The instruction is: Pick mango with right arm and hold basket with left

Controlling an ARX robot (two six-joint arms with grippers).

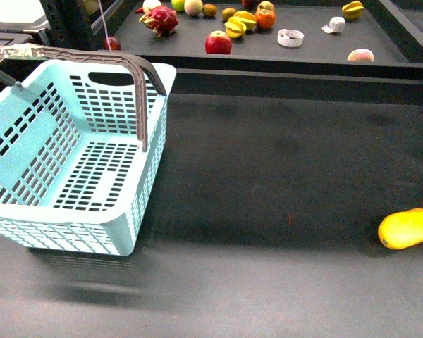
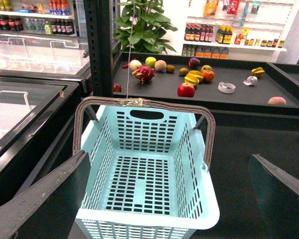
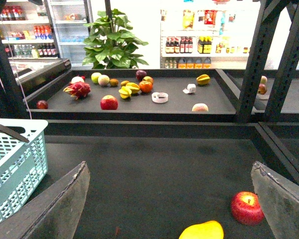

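1. Jaws of the right gripper (image 3: pixel 169 164) and the left gripper (image 2: pixel 169 155) are spread wide and hold nothing.
2. You see the mango (image 1: pixel 407 229) lying on the dark table (image 1: pixel 268 176), close ahead of the right jaws and near a red apple (image 3: pixel 247 207).
3. Come down across the mango's narrow side and keep off the apple.
4. The basket (image 1: pixel 56 215) is ahead of the left jaws, well apart from the mango.

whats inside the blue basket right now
Nothing: the basket shows a bare slotted floor in the front and left wrist views. What lies under it is covered.
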